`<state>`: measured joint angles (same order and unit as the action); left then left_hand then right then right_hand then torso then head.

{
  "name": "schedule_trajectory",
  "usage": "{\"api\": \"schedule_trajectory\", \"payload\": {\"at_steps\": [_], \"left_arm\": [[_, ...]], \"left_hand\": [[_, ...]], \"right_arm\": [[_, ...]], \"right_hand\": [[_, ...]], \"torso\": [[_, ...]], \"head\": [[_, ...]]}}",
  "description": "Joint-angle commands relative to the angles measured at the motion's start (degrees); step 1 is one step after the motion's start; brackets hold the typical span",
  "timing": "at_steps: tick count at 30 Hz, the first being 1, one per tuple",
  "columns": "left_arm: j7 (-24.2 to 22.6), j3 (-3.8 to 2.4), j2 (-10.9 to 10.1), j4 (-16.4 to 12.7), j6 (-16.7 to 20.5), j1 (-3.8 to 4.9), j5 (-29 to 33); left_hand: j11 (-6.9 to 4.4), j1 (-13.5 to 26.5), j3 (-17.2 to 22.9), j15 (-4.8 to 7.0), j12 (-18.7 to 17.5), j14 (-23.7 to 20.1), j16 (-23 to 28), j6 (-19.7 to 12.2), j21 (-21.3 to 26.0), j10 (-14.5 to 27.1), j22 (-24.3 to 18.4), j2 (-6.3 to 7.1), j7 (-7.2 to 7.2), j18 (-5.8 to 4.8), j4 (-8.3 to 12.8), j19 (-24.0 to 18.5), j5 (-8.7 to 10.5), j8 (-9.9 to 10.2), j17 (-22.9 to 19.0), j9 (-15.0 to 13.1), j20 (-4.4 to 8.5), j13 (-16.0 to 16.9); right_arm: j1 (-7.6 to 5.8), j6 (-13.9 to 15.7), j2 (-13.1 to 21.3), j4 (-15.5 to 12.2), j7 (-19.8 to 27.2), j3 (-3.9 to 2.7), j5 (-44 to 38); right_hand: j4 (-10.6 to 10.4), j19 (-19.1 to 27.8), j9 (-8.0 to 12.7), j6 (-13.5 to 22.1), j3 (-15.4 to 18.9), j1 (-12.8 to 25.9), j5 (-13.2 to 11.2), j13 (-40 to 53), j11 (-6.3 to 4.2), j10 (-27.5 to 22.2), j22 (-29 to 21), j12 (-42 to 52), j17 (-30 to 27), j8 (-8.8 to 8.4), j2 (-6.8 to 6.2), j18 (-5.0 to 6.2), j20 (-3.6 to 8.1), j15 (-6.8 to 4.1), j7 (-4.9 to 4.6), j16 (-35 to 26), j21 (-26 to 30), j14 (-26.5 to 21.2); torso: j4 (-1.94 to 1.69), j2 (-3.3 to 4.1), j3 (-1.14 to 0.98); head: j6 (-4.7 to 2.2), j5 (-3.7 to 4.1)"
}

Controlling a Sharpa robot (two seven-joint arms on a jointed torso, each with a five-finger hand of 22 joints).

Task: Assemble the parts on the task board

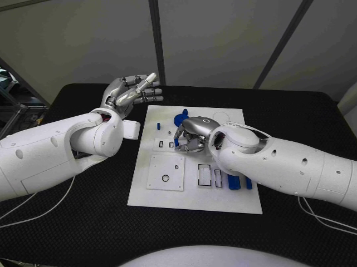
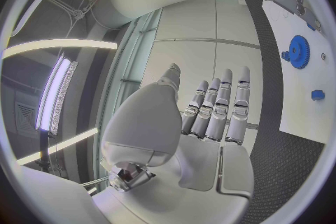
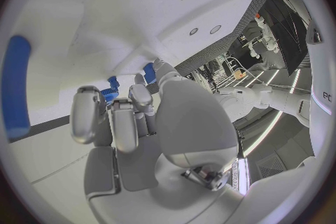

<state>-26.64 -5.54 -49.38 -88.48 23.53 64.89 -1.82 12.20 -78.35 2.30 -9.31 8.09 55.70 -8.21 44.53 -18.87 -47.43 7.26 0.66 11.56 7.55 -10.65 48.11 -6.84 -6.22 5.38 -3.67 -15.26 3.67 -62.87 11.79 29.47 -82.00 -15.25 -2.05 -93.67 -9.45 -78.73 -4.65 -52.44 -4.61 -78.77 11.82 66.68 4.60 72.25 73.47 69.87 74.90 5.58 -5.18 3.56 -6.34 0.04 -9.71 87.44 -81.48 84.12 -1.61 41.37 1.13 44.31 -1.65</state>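
My left robot hand (image 1: pixel 132 92) is raised above the black worktop (image 1: pixel 82 217) beside the white task board (image 1: pixel 196 203), fingers apart, holding nothing. My right robot hand (image 1: pixel 196 133) curls over the board's middle; whether it grips anything, I cannot tell. A blue gear (image 2: pixel 299 51) lies on the board.

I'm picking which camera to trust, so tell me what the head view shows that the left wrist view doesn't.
Head view alone: the white task board's rectangular cut-outs and blue bar-shaped parts near the right forearm.

Left wrist view alone: the left silver hand's palm side, fingers straight and empty.

Both: the left hand, raised off the board's edge, the right silver hand over the board, the black table and the blue gear-shaped part.
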Motion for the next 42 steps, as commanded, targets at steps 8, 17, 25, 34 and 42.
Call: {"api": "schedule_trajectory", "payload": {"at_steps": [8, 17, 25, 34, 42], "left_arm": [[-0.3, -0.05, 0.1, 0.1, -0.7, 0.09, -0.3], [-0.2, -0.05, 0.1, 0.4, -0.6, 0.09, -0.4], [1.1, -0.05, 0.0, 1.3, -0.7, 0.08, -3.3], [9.5, -0.05, -0.1, 3.5, -4.1, 0.08, -13.6], [25.2, -0.07, -1.2, 3.9, -11.2, 0.23, -28.0]], "left_hand": [[0.03, 0.2, 0.0, -0.06, -0.2, 0.1, 0.4, 0.0, 0.3, -0.1, -0.1, -0.54, 3.16, 2.87, 0.2, 0.4, 0.33, 0.4, 0.1, 0.0, 0.03, 0.0], [0.01, 0.2, -0.1, -0.04, -0.2, 0.2, 0.4, 0.0, 0.3, -0.1, -0.1, -0.56, 3.15, 2.88, 0.3, 0.4, 0.32, 0.4, 0.1, 0.0, 0.04, 0.0], [-0.55, 0.3, -0.7, 0.68, 0.3, 2.9, -0.6, 2.0, -0.4, -1.6, 0.0, -0.89, 2.68, 3.00, 0.8, 2.0, 0.30, 0.3, 0.8, -0.1, 0.57, 0.1], [-4.75, 1.1, -2.1, 5.71, 5.3, 19.2, -7.8, 10.2, -7.4, -15.3, 2.9, -1.65, -0.14, 2.99, 1.4, 14.1, 0.35, -2.3, 6.9, -1.0, 5.50, 2.2], [-9.16, 3.9, -4.1, 10.22, 16.0, 29.2, -38.4, 14.2, -23.6, -24.1, 15.8, -1.50, -3.97, 1.89, -1.1, 24.3, 0.32, -5.3, 35.4, -3.1, 10.06, 10.7]], "right_arm": [[0.35, 3.5, 0.5, -0.7, 0.3, 0.16, -0.3], [0.69, 9.9, 2.0, -2.6, 2.4, 0.14, -0.2], [0.71, 15.2, 4.7, -5.8, 4.6, 0.09, 0.1], [-0.02, 16.2, 9.8, -10.6, 11.1, -0.31, 6.6], [-2.79, 10.9, 17.1, -12.9, 16.6, -2.11, 25.7]], "right_hand": [[-1.6, 0.2, 0.4, 1.7, 0.3, 0.8, -0.1, -0.4, 0.51, -0.6, -0.2, -0.1, 8.9, -0.26, -1.51, 0.17, -0.61, 0.72, -0.40, -0.3, 0.3, 4.6], [-2.8, 0.5, 0.4, 2.4, 0.3, 0.6, -0.1, -0.9, 0.68, -1.1, -0.7, -0.3, 8.6, -0.06, -2.82, 0.28, -0.78, 0.88, -0.56, -0.5, 0.6, 4.5], [-6.3, 0.7, 0.6, 4.2, 0.7, -0.8, -0.3, -1.5, 1.01, -1.3, -1.0, -0.4, 8.2, 0.12, -4.84, 0.36, -1.05, 1.16, -0.92, -0.7, 0.9, 4.4], [-6.9, 1.5, 0.3, 3.2, 0.4, -2.7, 0.2, -1.6, 0.78, -1.3, -2.2, -0.2, 6.9, 1.32, -3.98, 0.65, -1.03, 1.02, -0.61, -1.4, 1.6, 4.1], [-5.5, 7.2, -0.2, -0.8, -0.6, -4.6, 1.7, -5.3, -0.42, -3.6, -10.8, -3.4, -1.0, 3.87, -1.35, 2.42, 0.00, -0.11, 0.60, -6.2, 7.0, 2.0]], "torso": [[-0.03, -0.06, -0.02], [0.09, -0.07, -0.06], [0.06, -0.19, -0.06], [0.29, -1.31, -0.21], [0.73, -3.03, -0.48]], "head": [[-0.13, 0.14], [-0.41, 0.25], [-0.88, 0.53], [-1.01, 0.24], [-0.03, -0.33]]}}
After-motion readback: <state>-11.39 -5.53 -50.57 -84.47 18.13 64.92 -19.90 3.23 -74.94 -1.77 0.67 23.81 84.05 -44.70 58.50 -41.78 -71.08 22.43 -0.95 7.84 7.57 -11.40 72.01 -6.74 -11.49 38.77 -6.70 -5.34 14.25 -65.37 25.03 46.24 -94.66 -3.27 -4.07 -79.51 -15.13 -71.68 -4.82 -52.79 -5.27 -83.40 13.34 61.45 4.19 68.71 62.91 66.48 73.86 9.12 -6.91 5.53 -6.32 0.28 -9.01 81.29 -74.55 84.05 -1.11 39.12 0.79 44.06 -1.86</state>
